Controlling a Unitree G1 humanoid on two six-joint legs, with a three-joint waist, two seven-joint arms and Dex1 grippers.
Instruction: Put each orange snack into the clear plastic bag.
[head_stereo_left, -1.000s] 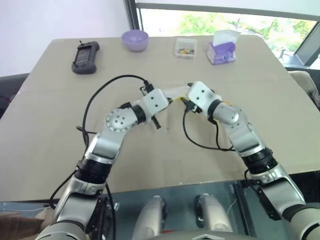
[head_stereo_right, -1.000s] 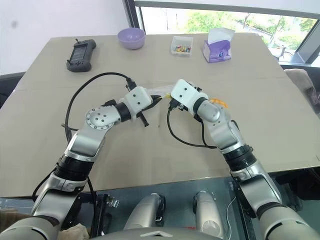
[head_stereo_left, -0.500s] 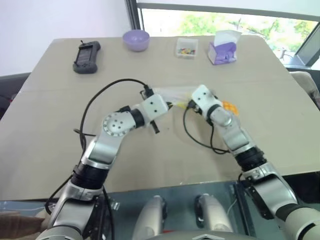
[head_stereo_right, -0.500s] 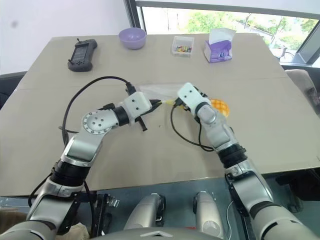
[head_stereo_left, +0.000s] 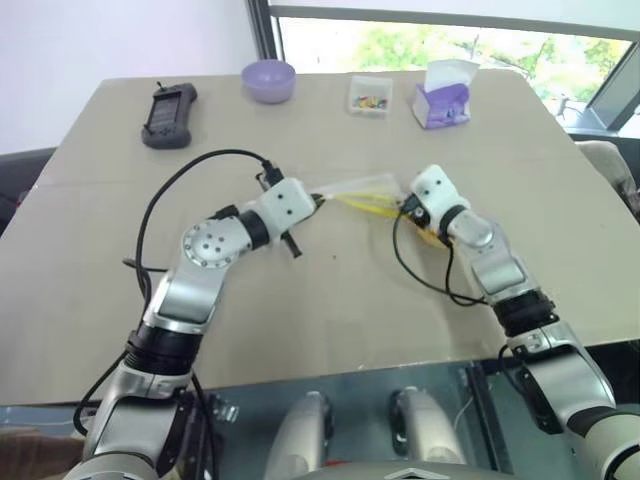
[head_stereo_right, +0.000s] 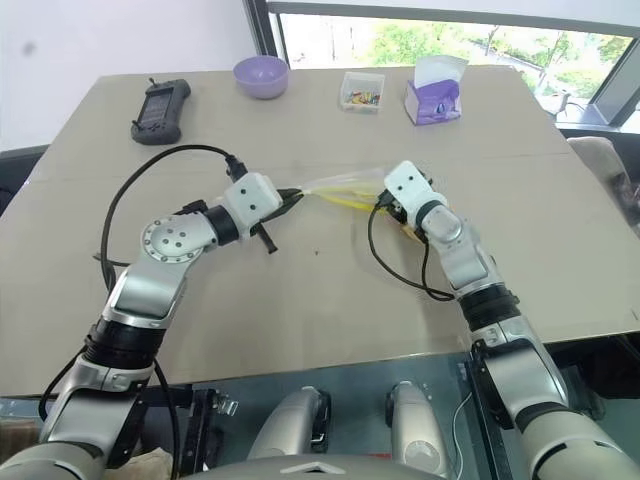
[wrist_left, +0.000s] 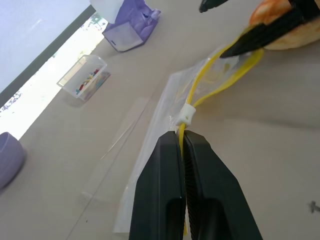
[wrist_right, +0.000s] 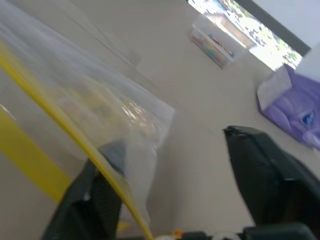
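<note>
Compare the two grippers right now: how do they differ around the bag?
The left gripper is shut, pinching the yellow seal strip of the clear bag; the right gripper is wide open, one finger inside the bag's mouth. The left meets the bag's near end, the right its far end, beside the orange snack. Both have black fingers and point toward each other.

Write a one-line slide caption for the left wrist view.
Left end effector shut on the yellow seal strip of the clear plastic bag, orange snack beyond.
</note>
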